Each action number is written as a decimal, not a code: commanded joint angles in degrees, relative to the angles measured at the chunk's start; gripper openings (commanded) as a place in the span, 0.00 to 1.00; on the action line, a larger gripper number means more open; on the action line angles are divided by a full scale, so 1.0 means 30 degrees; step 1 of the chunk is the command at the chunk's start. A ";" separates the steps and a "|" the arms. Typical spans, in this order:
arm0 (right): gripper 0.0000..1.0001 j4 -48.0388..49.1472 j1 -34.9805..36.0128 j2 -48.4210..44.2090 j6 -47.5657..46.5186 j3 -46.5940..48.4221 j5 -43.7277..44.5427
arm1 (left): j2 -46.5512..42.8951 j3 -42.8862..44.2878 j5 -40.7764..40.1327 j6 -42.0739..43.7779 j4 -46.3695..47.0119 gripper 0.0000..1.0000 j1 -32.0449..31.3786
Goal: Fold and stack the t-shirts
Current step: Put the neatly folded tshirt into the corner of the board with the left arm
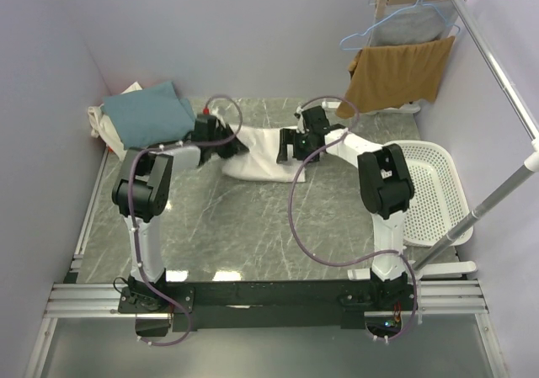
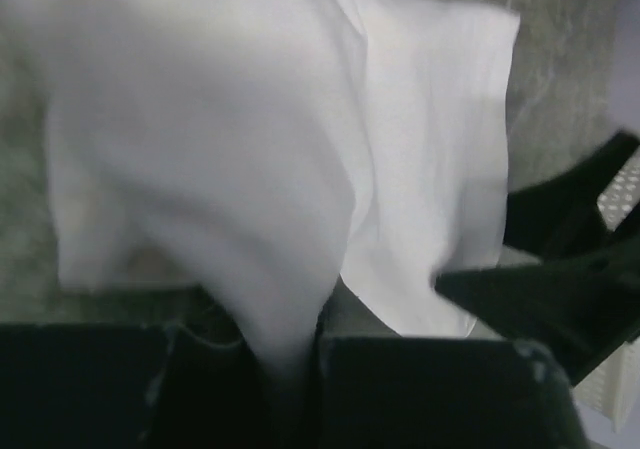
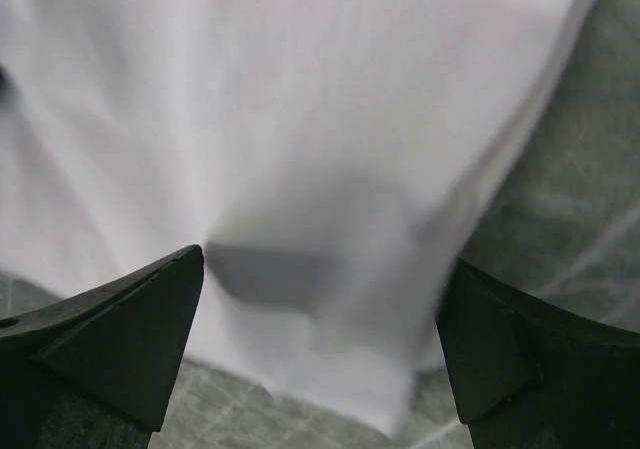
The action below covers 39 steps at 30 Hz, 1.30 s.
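White arm links, black joints, looping purple cables, black base rail

The scene is enclosed by pale lilac walls on the left, far and right sides. A table with a grey-green marbled top is lit evenly from above. At the far right a drying rack is draped with a tan-brown cloth, and a grey cloth is on the rack above it, behind an empty blue hanger. A white perforated basket is set at the table's right edge, beside a metal pole.
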 commanded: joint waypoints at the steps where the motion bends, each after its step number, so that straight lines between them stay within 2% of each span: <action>1: 1.00 -0.0219 0.0180 -0.2218 0.0317 -0.1858 0.1349 | -0.1051 0.6556 -0.1909 0.4367 -0.6494 0.01 0.2084; 2: 1.00 -0.0129 0.0180 -0.2481 0.0404 -0.2325 0.1262 | -0.0499 0.9353 -0.1913 0.5562 -0.7229 0.01 0.2468; 3: 1.00 -0.0070 0.0180 -0.2861 0.0521 -0.2533 0.1116 | -0.0116 1.0832 -0.2030 0.6009 -0.9295 0.01 0.2878; 4: 1.00 0.0075 0.0209 -0.3010 0.0580 -0.2680 0.0999 | 0.0352 1.2326 -0.2089 0.6362 -1.0041 0.01 0.3665; 5: 1.00 0.0135 0.0209 -0.3156 0.0639 -0.2942 0.0824 | 0.1516 1.5328 -0.1944 0.7090 -1.1035 0.01 0.4050; 7: 1.00 0.0281 0.0238 -0.3187 0.0698 -0.3091 0.0734 | 0.2869 1.8419 -0.1972 0.7535 -1.3577 0.01 0.5247; 8: 1.00 0.0311 0.0238 -0.3100 0.0669 -0.3178 0.0676 | 0.4210 2.1248 -0.1856 0.7943 -1.4377 0.01 0.5574; 11: 1.00 0.0019 0.0297 -0.2487 0.0552 -0.3004 0.0704 | 0.5422 2.3674 -0.1476 0.8036 -1.5585 0.01 0.7506; 13: 1.00 -0.0157 0.0326 -0.2193 0.0523 -0.2916 0.0675 | 0.5221 2.2718 -0.0978 0.7685 -1.5033 0.01 0.8937; 14: 1.00 -0.0187 0.0355 -0.1959 0.0522 -0.2829 0.0704 | 0.4814 2.1088 -0.0918 0.7481 -1.4188 0.01 0.9352; 16: 1.00 -0.0303 0.0414 -0.1782 0.0493 -0.2740 0.0792 | 0.4634 1.9382 -0.1296 0.7566 -1.3888 0.09 1.0259; 17: 1.00 -0.0275 0.0472 -0.1636 0.0493 -0.2682 0.0792 | 0.4692 1.9024 -0.1820 0.7624 -1.3887 0.40 1.0467; 19: 1.00 -0.0216 0.0589 -0.1634 0.0551 -0.2740 0.0763 | 0.4809 1.8351 -0.3310 0.7596 -1.3887 0.46 1.0964; 20: 1.00 -0.0245 0.0648 -0.1605 0.0552 -0.2740 0.0763 | 0.4664 1.7940 -0.3842 0.7451 -1.3481 0.55 1.1113; 21: 1.00 -0.0216 0.0648 -0.1634 0.0552 -0.2769 0.0763 | 0.4489 1.7559 -0.4514 0.7333 -1.3186 0.67 1.1230; 22: 1.00 -0.0187 0.0735 -0.1692 0.0523 -0.2827 0.0792 | 0.4342 1.7207 -0.5362 0.7245 -1.3009 0.96 1.1463; 23: 1.00 -0.0129 0.0736 -0.1838 0.0522 -0.3089 0.0821 | 0.4051 1.7175 -0.5632 0.7186 -1.2892 1.00 1.1553; 27: 1.00 0.0280 0.0824 -0.2248 0.0669 -0.3851 0.0997 | 0.2412 1.6855 -0.6628 0.6864 -1.2309 0.99 1.1817; 30: 1.00 0.0718 0.0854 -0.2892 0.0902 -0.4699 0.1608 | -0.0222 1.5041 -0.6602 0.6543 -1.1487 1.00 1.1788; 36: 1.00 0.1949 0.1175 -0.5907 0.1459 -0.7423 0.4211 | -0.8012 0.8922 -0.3886 0.5458 -0.7856 0.99 1.1467; 38: 1.00 0.2418 0.1467 -0.7774 0.1722 -0.8740 0.5357 | -1.0875 0.6460 -0.3760 0.5195 -0.7210 0.99 1.0532; 39: 1.00 0.2943 0.1643 -0.8541 0.1752 -0.9239 0.5885 | -1.1822 0.5611 -0.3788 0.5280 -0.7149 1.00 0.9368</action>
